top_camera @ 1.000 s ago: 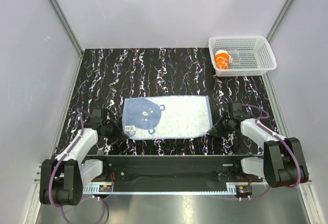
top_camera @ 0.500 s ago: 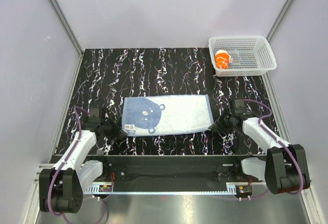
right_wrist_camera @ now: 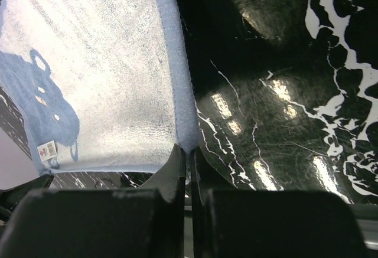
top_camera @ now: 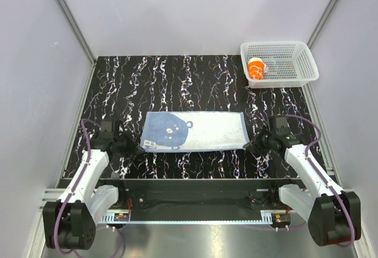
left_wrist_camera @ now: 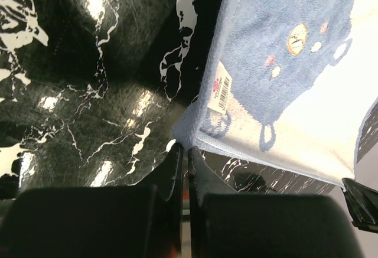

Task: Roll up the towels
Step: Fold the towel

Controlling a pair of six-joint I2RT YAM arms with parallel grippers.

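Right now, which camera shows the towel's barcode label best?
The left wrist view: the towel's barcode label is large, bars visible. The top external view shows only a small white patch; the right wrist view shows it tiny.

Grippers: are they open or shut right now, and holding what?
Left gripper: shut on a corner of the blue-and-white terry towel with a bear.
Right gripper: shut on another corner of it.

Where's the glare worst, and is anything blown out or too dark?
Left wrist: glare spots on the glossy table, left gripper underexposed. Right wrist: same glare, towel washed out. Top external: even light, sharp, barely any glare.
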